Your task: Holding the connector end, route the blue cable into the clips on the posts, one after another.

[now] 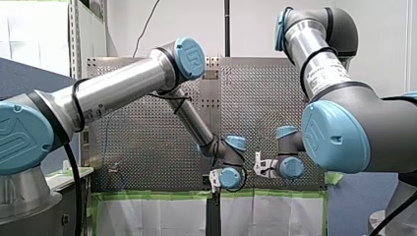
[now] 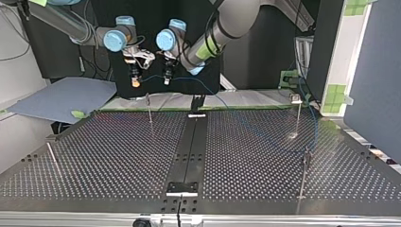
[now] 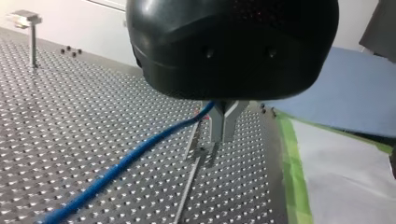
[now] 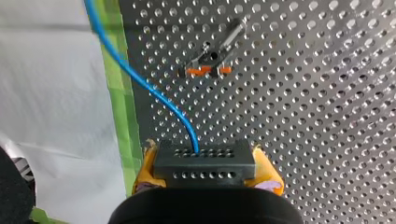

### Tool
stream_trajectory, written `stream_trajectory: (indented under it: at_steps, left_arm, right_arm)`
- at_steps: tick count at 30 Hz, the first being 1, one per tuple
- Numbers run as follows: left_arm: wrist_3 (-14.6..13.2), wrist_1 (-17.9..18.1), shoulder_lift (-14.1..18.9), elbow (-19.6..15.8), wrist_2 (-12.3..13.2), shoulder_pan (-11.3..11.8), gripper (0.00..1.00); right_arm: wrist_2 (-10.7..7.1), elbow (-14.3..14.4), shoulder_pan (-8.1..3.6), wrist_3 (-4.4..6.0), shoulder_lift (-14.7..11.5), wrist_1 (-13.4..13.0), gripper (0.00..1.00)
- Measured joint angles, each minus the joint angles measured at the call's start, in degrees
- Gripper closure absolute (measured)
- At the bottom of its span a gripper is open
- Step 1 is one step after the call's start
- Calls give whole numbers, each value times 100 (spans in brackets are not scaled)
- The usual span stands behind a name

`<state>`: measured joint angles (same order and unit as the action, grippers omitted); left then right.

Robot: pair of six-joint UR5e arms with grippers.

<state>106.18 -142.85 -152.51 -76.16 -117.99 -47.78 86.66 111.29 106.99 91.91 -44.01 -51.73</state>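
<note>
Connector [image 4: 204, 163] clamped in right pincer [image 4: 206, 170], blue cable [image 3: 116, 168] pinched by closed left pincer [image 3: 223, 120]

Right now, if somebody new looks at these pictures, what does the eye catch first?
The blue cable, strung over the perforated table from my two tools at the top view's far edge. My right tool pinches its black connector between yellow pads; my left tool grips the cable nearby.

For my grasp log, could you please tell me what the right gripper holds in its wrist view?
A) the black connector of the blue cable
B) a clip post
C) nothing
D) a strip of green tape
A: the black connector sits between the yellow pads of the right gripper, with the blue cable leaving it.
</note>
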Motion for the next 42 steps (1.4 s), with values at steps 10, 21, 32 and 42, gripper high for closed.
stream_trajectory:
  at_steps: [10, 21, 32, 42]
  left_arm:
    - [42, 198, -134, 383, -163, -82, 98]
    - [76, 310, -408, 749, -244, -72, 95]
    - [220, 214, -802, 1215, -197, -22, 95]
    - [221, 338, -817, 1241, -288, 33, 95]
  right_arm:
    - [-349, -59, -151, 10, 8, -71, 100]
    - [-518, -226, -329, 173, 33, -99, 100]
    - [-642, -437, -556, 227, 307, -15, 100]
    - [-831, -801, -708, 164, 627, 243, 100]
